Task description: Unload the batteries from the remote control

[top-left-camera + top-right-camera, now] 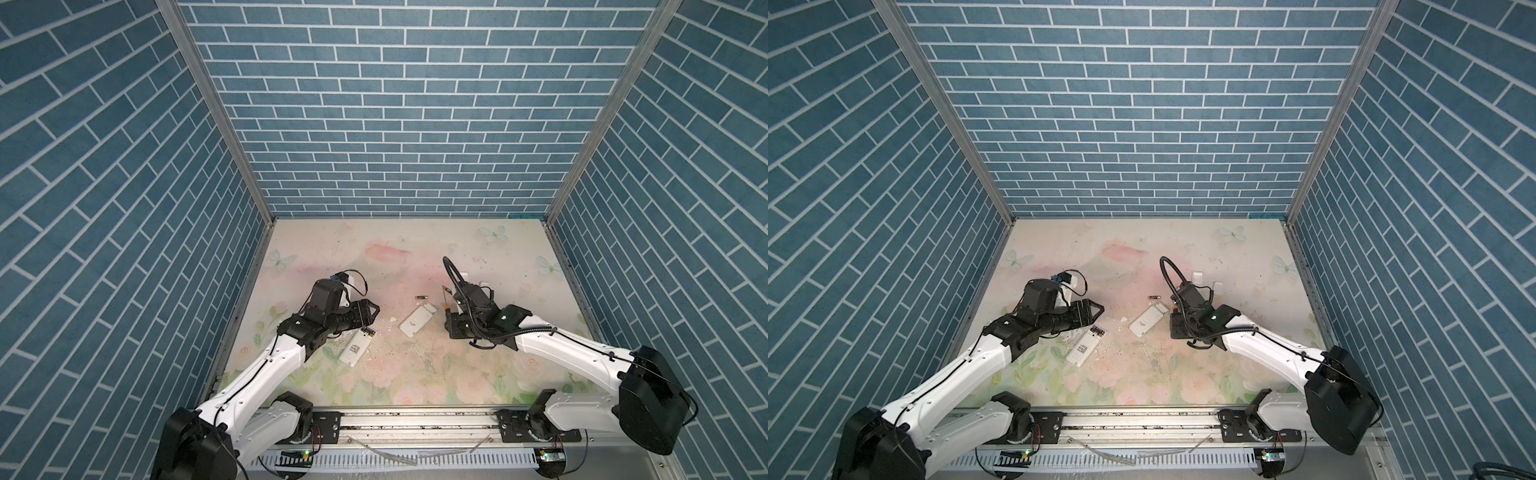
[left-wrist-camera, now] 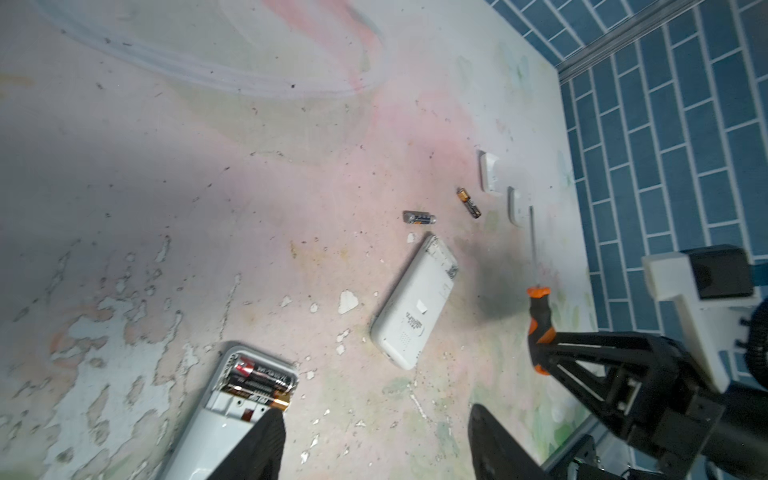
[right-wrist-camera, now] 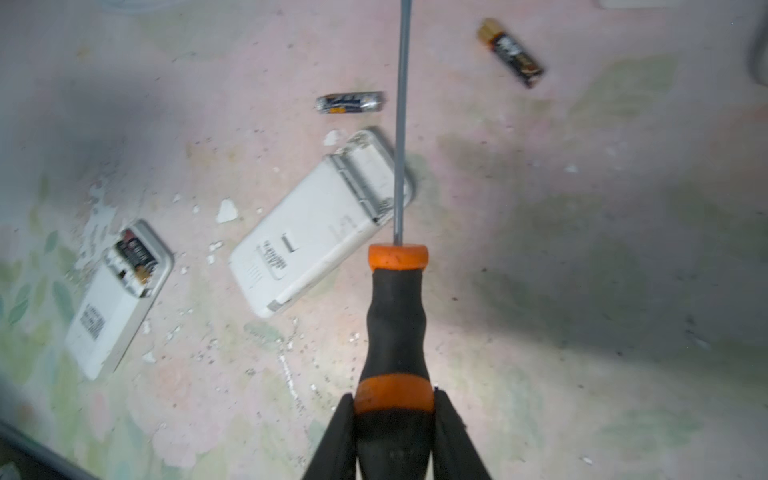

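- Now, two slim black cylindrical batteries with gold-orange ends (image 2: 259, 382) are lying side by side in the open compartment of the white plastic remote control (image 2: 208, 440), which is resting flat on the worktop (image 1: 374, 257) on the left arm's side.
- The left hand (image 2: 376, 411) is hovering well above the worktop, just beyond that remote's battery end, with its fingers standing wide apart and nothing between them. One dark fingertip (image 2: 270, 428) is showing just beside the gold end of the nearer battery; it is not touching.
- Beyond it, a second white remote control (image 2: 415, 307) is lying near the middle, its compartment showing empty in the right wrist view.
- A grey-sheened loose battery (image 2: 419, 217) and a black loose battery with a gold end (image 2: 469, 202) are lying on the worktop past that second remote, with two small white rectangular covers (image 2: 490, 172) farther off.
- The right hand (image 3: 395, 399) is clamping the rear of a long thin-shafted screwdriver with a black and orange handle (image 3: 397, 316), the shaft pointing away over the emptied remote.
- Judging by this, the loaded remote is the job in hand.
- The left hand should be pinning the remote's white body, clear of the compartment.
- The right should be bringing the tip across, sliding it shallowly under one battery's end and levering gently, so the battery is rolling out beside the remote rather than springing away.
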